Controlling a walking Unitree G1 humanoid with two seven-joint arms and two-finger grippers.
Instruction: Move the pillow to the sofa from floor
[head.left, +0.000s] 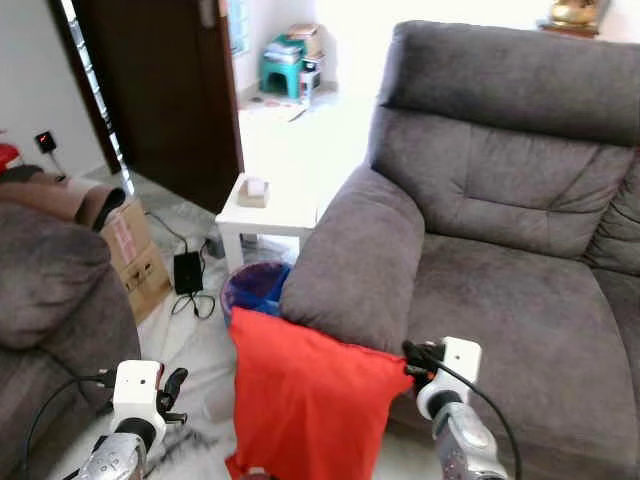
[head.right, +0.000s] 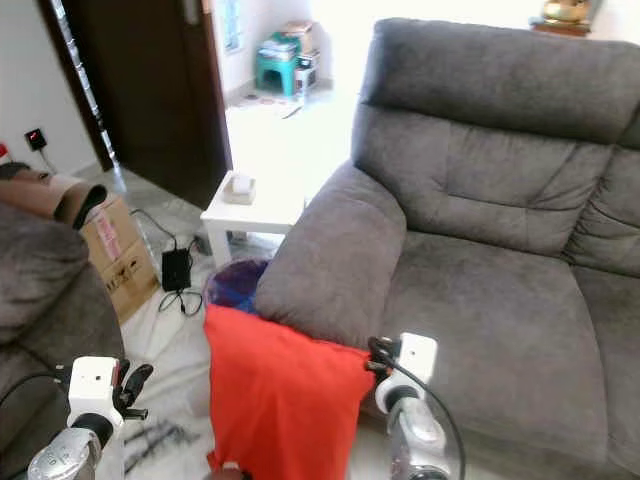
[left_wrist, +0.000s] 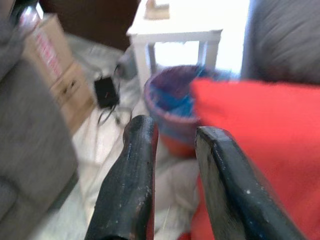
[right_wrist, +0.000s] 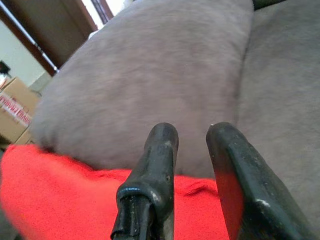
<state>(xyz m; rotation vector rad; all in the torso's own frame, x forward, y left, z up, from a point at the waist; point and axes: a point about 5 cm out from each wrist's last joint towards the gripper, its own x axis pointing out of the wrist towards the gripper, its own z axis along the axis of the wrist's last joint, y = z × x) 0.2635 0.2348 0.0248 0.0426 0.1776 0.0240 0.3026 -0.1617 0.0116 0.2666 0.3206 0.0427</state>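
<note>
A red pillow (head.left: 300, 400) stands on the floor, leaning against the front of the grey sofa's armrest (head.left: 355, 260). Its top edge reaches the lower part of the armrest. My right gripper (head.left: 415, 358) is open beside the pillow's upper right corner, in front of the sofa seat (head.left: 520, 300); in the right wrist view the right gripper (right_wrist: 192, 131) points at the armrest (right_wrist: 150, 75) with the pillow (right_wrist: 60, 185) just beneath it. My left gripper (head.left: 172, 395) is open, low to the left of the pillow, holding nothing. In the left wrist view the pillow (left_wrist: 260, 140) lies beside the left gripper (left_wrist: 176, 131).
A blue-lined bin (head.left: 255, 285) stands behind the pillow, in front of a white side table (head.left: 265, 212). A black adapter with cables (head.left: 187, 270) lies on the floor. A cardboard box (head.left: 135, 255) and a second grey sofa (head.left: 50, 300) are on the left.
</note>
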